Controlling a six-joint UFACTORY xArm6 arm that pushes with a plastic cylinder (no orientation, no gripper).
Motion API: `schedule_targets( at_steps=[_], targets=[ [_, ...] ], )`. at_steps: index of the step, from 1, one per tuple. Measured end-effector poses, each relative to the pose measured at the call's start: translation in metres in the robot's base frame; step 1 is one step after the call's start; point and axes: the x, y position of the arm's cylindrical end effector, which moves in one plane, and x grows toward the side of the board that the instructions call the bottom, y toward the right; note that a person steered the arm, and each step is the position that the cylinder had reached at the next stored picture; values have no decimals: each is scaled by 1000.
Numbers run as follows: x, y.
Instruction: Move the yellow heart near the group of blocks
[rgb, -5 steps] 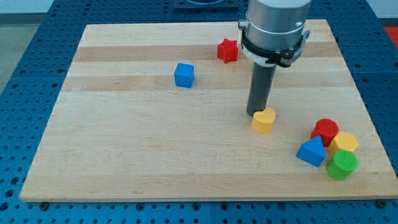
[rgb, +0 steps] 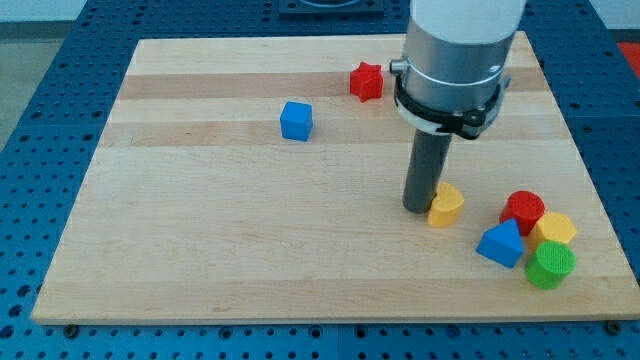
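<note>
The yellow heart lies on the wooden board, right of centre. My tip touches its left side. To the heart's right, at the board's lower right, sits the group: a red cylinder, a yellow hexagon block, a blue triangle block and a green cylinder. A small gap separates the heart from the blue triangle and the red cylinder.
A blue cube sits at the upper middle-left. A red star sits near the board's top edge, left of the arm's grey body. A blue perforated table surrounds the board.
My tip has moved right and slightly down the view, pushing the yellow heart closer to the group of blocks. The other blocks have not moved.
</note>
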Motion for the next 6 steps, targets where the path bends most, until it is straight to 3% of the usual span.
schedule_targets(
  at_steps=[4, 5, 6],
  targets=[
    [4, 38],
    [-2, 0],
    [-29, -78]
  ],
)
